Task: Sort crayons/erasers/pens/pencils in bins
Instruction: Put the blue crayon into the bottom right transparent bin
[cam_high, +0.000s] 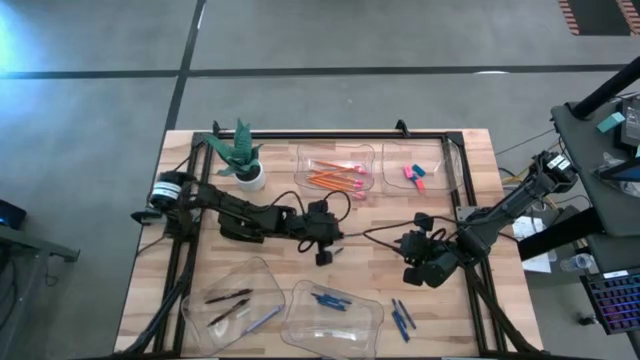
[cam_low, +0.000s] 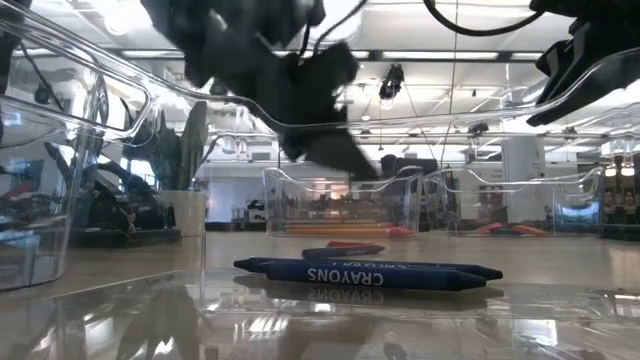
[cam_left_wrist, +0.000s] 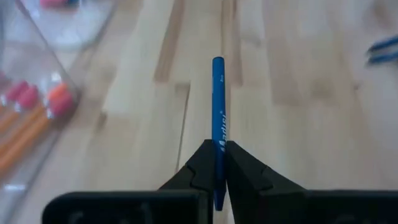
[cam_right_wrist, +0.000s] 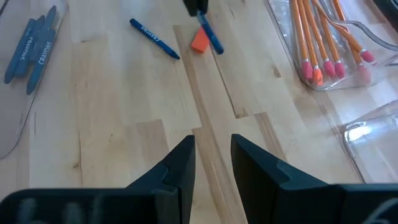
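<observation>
My left gripper (cam_high: 323, 250) (cam_left_wrist: 217, 148) is over the table's middle, shut on a blue crayon (cam_left_wrist: 218, 99). My right gripper (cam_high: 415, 272) (cam_right_wrist: 212, 152) waits to its right, open with nothing between its fingers. One more crayon (cam_right_wrist: 154, 37) and an orange eraser (cam_right_wrist: 199, 41) lie flat on the wood near the left gripper. At the far side, one bin (cam_high: 336, 170) holds the pencils (cam_right_wrist: 311, 37) and another (cam_high: 415, 172) the erasers. On the near side, the pens lie in one bin (cam_high: 235, 300) and several crayons (cam_low: 365, 272) in another (cam_high: 332, 310). My left gripper pinches the blue crayon between its two fingers, on the shaft close to its rear end (cam_left_wrist: 218, 163). The fingers lie along the crayon. Most of its length sticks out forward past the fingertips, slanting down. It looks lifted off the wood.
A potted plant (cam_high: 245, 160) stands at the far left. Three loose crayons (cam_high: 400, 316) lie near the front edge, right of the crayon bin. Cables run over the table's middle between the two arms. Bare wood lies in front of my right gripper.
</observation>
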